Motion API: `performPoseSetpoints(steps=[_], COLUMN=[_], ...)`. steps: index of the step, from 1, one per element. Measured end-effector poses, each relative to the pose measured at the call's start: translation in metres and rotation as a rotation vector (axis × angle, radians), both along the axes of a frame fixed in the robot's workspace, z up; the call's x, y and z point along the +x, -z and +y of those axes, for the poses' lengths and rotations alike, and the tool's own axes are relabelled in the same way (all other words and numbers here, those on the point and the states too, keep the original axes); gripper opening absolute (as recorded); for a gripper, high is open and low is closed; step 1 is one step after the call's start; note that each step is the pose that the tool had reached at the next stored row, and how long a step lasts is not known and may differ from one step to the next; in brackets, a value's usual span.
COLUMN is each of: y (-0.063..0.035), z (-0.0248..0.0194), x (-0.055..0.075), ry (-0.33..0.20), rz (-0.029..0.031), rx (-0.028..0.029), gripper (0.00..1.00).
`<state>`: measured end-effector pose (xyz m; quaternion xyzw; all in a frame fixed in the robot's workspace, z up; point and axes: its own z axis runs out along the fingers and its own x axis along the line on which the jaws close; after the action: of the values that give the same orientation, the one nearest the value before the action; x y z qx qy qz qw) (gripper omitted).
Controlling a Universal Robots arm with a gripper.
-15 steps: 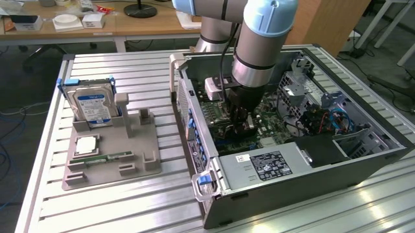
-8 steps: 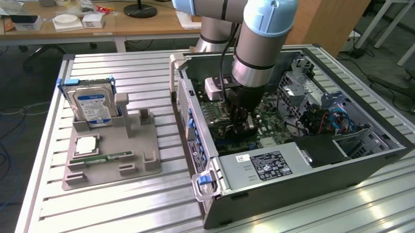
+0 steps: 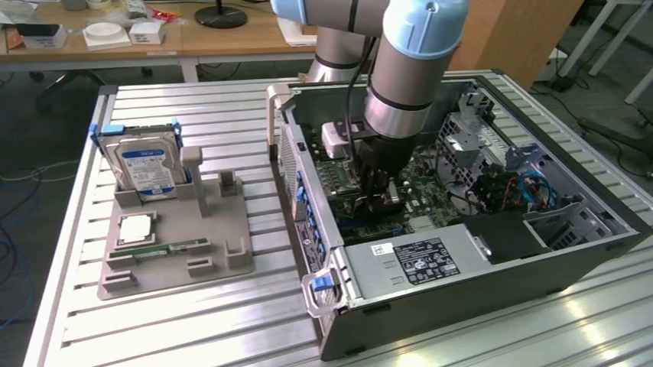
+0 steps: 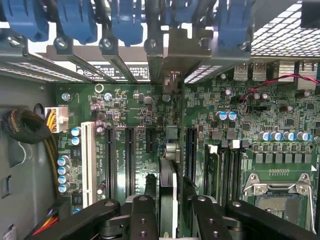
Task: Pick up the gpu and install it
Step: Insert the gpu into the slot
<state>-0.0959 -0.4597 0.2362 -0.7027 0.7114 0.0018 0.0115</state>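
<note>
GPU (image 4: 168,200) appears edge-on in the wrist view as a thin dark card with a pale metal piece at its far end. It stands upright inside the open computer case (image 3: 571,252), over the green motherboard (image 4: 125,110). The gripper (image 4: 168,182) is part open around it, one black finger (image 4: 150,184) beside each face. The card stands in line with the black expansion slots (image 4: 129,160), between a short one and a long one; whether its lower edge is touching a slot cannot be told. Its bracket end points toward the rear wall, where a row of blue clips (image 4: 75,20) sits above the openings. A white slot (image 4: 88,155) and a sleeved cable bundle (image 4: 25,125) lie to one side, the CPU socket (image 4: 280,192) to the other. In the exterior view the arm reaches straight down into the case, its gripper just beside the power supply (image 3: 418,260). On the slatted table (image 3: 204,115), toward the exterior view's left, a grey holder (image 3: 173,245) carries a hard drive (image 3: 146,168) standing upright and a memory stick (image 3: 164,248) lying flat.
</note>
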Motion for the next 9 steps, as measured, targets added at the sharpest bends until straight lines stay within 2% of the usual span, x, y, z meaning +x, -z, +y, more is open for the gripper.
performPoseSetpoints(steps=[4, 9], y=[-0.0033, -0.012], z=[0.0, 0.0001], x=[0.0, 0.0], ry=[0.0, 0.0], rz=[-0.0013, -0.007], rx=[0.0002, 0.0002], gripper=[0.33, 0.33])
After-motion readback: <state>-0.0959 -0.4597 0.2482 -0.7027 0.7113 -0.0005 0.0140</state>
